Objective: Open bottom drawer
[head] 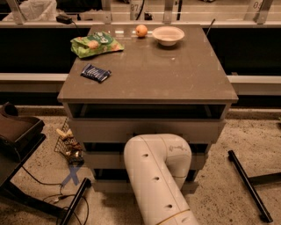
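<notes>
Little here can be read. A blue cross (71,176) of tape is stuck on the speckled floor (219,193), left of the cabinet's base. At the upper right edge a pale post (262,12) carries dark digits (257,5), perhaps "09", too blurred to be sure. A second small label (135,6) at the top centre also shows digits that cannot be made out. The green bag (95,43) on the cabinet top has printing with a pale patch, and the blue packet (95,73) has pale lettering; neither is legible. A faint grey marking (175,148) sits on the white arm (153,184), unreadable. The gripper is hidden behind that arm, low in front of the cabinet.
</notes>
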Controlling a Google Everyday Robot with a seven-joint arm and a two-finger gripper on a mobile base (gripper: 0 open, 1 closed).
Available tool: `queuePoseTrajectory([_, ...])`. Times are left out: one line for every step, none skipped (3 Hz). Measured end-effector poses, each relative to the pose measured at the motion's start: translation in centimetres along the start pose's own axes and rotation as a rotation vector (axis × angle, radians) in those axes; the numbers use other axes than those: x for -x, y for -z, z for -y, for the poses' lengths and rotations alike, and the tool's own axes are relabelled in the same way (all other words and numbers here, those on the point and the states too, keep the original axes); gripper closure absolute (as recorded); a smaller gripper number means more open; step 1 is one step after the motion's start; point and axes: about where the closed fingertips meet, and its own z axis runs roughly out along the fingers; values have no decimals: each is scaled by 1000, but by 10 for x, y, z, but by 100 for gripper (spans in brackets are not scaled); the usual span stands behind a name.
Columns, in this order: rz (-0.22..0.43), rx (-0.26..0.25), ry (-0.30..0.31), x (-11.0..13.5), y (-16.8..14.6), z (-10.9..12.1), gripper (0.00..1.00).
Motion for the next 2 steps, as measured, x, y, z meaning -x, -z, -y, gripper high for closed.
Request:
queuePoseTrajectory([75, -116, 2, 8, -18, 46, 20])
queuePoseTrajectory([156, -225, -17, 22, -51, 112, 0])
